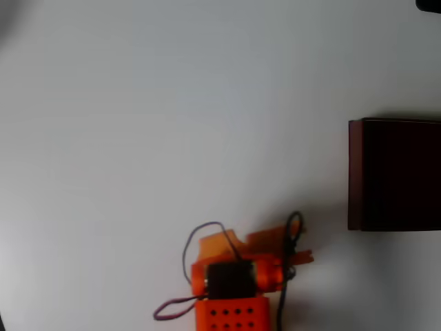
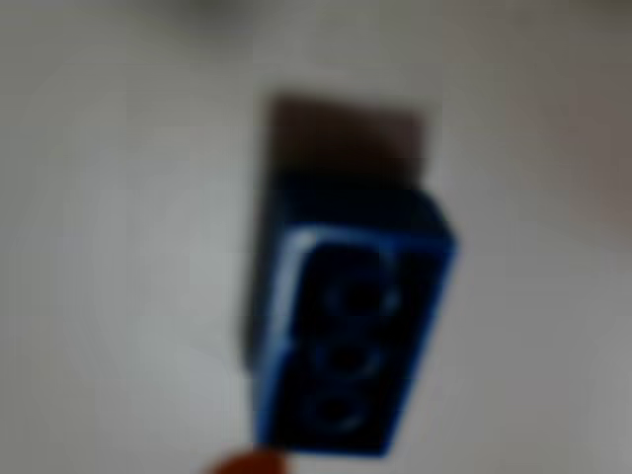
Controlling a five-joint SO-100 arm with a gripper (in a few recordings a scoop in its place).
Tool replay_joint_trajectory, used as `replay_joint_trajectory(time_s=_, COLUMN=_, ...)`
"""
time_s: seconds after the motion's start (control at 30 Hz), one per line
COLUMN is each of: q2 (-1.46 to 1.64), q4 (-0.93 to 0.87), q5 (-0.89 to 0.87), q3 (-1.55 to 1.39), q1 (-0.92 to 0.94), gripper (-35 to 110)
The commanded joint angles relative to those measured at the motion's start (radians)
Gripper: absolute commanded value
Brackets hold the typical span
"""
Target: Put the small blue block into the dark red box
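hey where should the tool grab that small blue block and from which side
In the wrist view the small blue block is close to the camera and blurred, an oblong brick with its hollow underside and round tubes facing the lens. A hedged pick: close on the two long flat side walls, across the narrow width, coming straight along the camera's line. Those faces look parallel, so they should seat evenly. Whether it is already held cannot be told.

A plain white table [image 1: 172,117] under soft, even light, with a dark object at the top-right corner [image 1: 428,5].
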State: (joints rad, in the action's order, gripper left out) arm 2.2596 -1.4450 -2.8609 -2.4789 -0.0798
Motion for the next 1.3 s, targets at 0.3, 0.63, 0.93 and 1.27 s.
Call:
replay_joint_trajectory(time_s=0.3, q2=0.015, q4=0.129, q5=-0.115, q3=-0.069, q1=-0.091, gripper=23)
replay_joint_trajectory(time_s=0.63, q2=-0.002, q4=0.201, q5=-0.144, q3=-0.132, q1=-0.110, gripper=23)
replay_joint_trajectory(time_s=0.93, q2=-0.023, q4=0.287, q5=-0.153, q3=-0.189, q1=-0.123, gripper=22)
replay_joint_trajectory(time_s=1.27, q2=0.041, q4=0.426, q5=-0.141, q3=-0.307, q1=-0.101, gripper=7)
